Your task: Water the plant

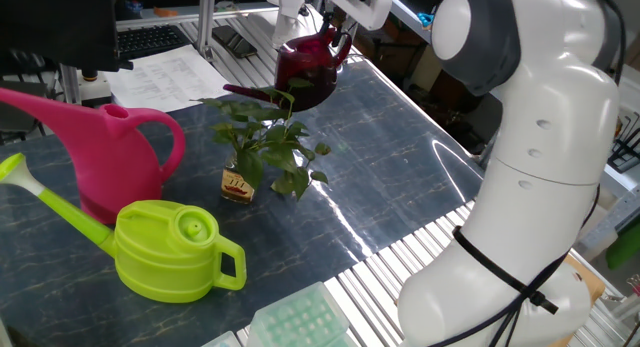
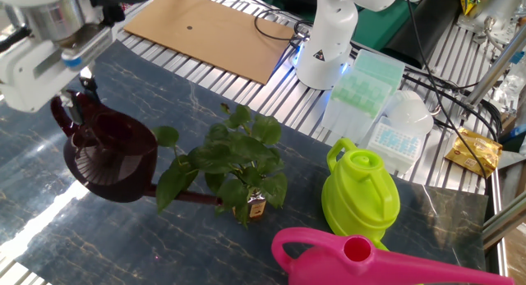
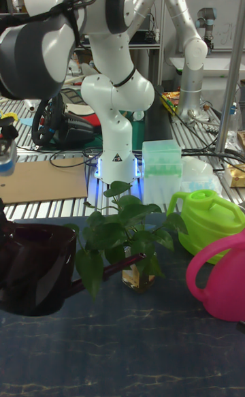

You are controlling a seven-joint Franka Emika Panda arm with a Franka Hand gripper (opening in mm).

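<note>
Showing the approach done and pouring left: the fingers (image 2: pixel 78 112) are clamped on the maroon watering can (image 2: pixel 111 158) handle, its spout reaching among the leaves of the plant (image 2: pixel 234 166) standing mid-worktop (image 2: pixel 107 236).

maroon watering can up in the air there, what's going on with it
The Franka arm's gripper is shut on the handle of the dark maroon watering can and holds it off the table, its spout reaching in among the leaves of the plant. The plant stands in a tiny glass bottle on the table. No water is visibly pouring. The lime green watering can and pink watering can sit unused nearby.
</note>
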